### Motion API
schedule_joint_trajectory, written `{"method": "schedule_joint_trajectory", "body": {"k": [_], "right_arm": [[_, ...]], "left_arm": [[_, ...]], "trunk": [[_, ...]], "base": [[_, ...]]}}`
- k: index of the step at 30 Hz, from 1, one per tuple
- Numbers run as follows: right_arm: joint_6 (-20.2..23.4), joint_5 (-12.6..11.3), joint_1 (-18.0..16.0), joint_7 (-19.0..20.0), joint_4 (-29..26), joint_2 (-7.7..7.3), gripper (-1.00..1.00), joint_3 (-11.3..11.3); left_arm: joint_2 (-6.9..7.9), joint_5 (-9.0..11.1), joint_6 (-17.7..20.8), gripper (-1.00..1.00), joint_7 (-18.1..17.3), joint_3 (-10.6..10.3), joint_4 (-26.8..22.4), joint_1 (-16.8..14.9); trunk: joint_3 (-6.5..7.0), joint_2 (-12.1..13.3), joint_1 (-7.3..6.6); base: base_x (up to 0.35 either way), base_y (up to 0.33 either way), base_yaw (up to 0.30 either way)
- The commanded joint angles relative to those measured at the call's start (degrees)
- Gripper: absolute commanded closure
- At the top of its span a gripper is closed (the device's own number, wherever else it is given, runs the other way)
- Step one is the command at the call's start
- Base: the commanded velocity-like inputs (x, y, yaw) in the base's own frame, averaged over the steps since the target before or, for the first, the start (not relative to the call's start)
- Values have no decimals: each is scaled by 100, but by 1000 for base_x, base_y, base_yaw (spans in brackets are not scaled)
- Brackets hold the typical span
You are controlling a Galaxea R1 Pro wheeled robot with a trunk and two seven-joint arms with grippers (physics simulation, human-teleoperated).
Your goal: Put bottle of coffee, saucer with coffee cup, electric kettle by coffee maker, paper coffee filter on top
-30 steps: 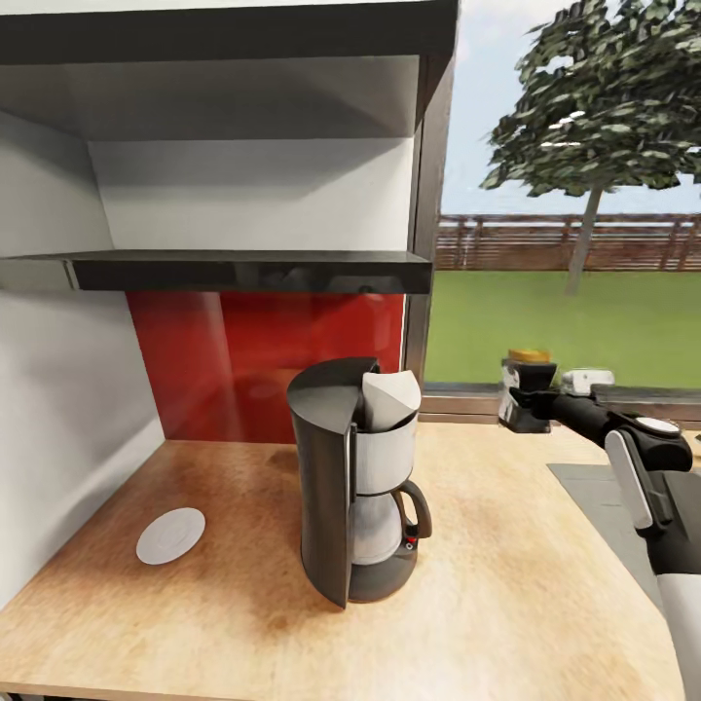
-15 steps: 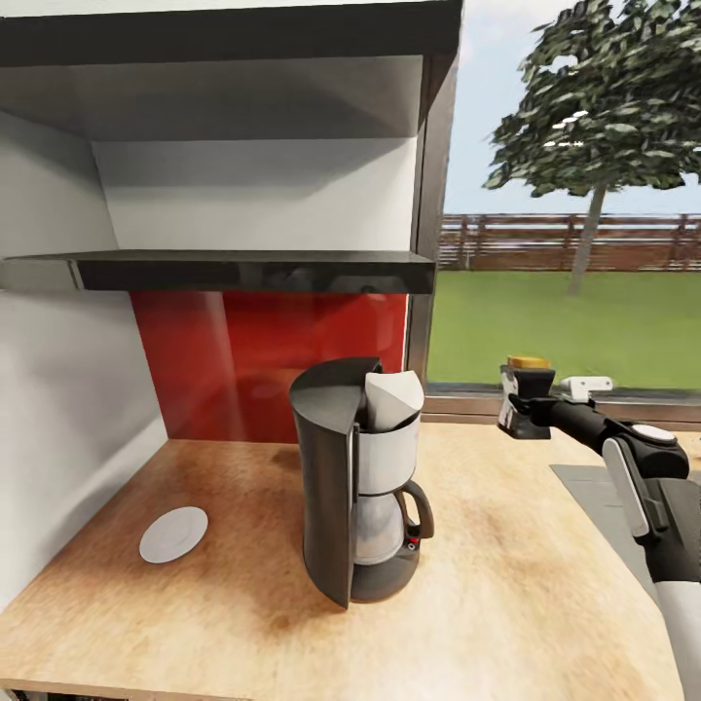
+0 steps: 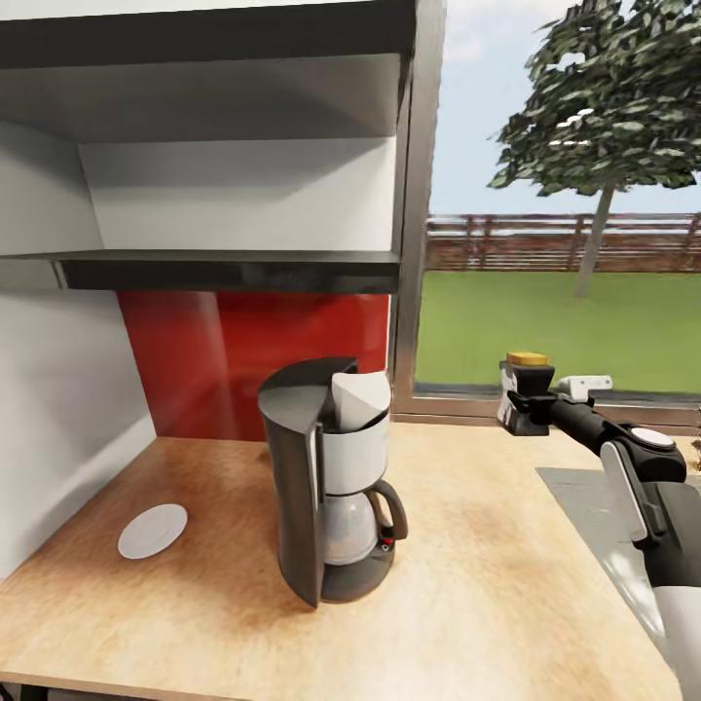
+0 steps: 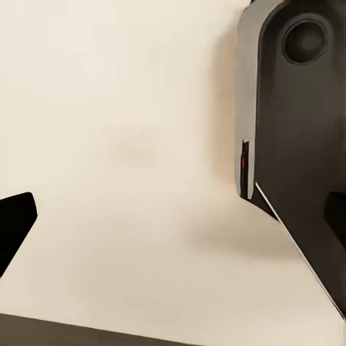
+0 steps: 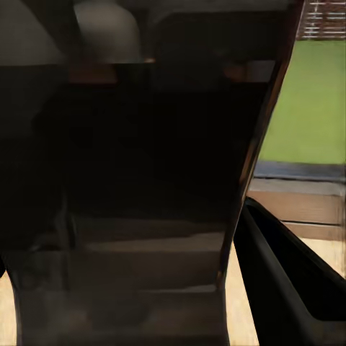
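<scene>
**Coffee jar held in right claw, above the desk by the window**

Landmark: tall dark grey drip coffee maker (image 3: 326, 482) w/ white filter basket and glass carafe, standing upright on the tan wood-look desk (image 3: 487, 584).

- A white paper filter (image 3: 358, 397) sits in the top of the coffee maker, tip poking up.
- Small flat round white saucer (image 3: 152, 531) lies flat on the desk, well apart from the coffee maker on its left side, near the white side wall.
- Thin dark glossy shelf board (image 3: 229, 269) runs above and behind the coffee maker, over the red backsplash.
- Right claw (image 3: 521, 401) is well to the right of the coffee maker, raised off the desk in front of the window sill. It's closed around the small jar of coffee w/ grey label and yellow-gold lid (image 3: 526, 361); jar upright, lid showing above the claw. In right wrist view the jar's dark body (image 5: 144, 187) is right up against the lens, one black finger (image 5: 288, 274) beside it.
- Left claw: left wrist view gives a black fingertip (image 4: 14, 223) at the edge over a pale surface; can't tell if it's wide or narrow.
</scene>
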Motion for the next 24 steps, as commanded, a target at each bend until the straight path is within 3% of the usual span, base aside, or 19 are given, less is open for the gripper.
{"method": "schedule_joint_trajectory", "body": {"k": [1,7,15,24], "right_arm": [[38,-48,-2,2,-4,-1,100,-8],[38,-48,1,2,17,4,100,-2],[38,-41,1,2,30,5,100,1],[38,-26,17,2,75,5,100,4]], "left_arm": [[-1,-57,-1,-100,21,12,-1,-2],[-3,-57,3,-100,25,12,-2,-11],[-3,-57,8,-100,26,20,0,-12],[-3,-57,8,-100,32,21,-2,-12]], "trunk": [[-5,-6,2],[-5,-6,2],[-4,-6,2],[22,-6,2]], "base": [[0,-271,0],[-57,-256,0],[-263,-140,16],[-312,-73,216]]}}
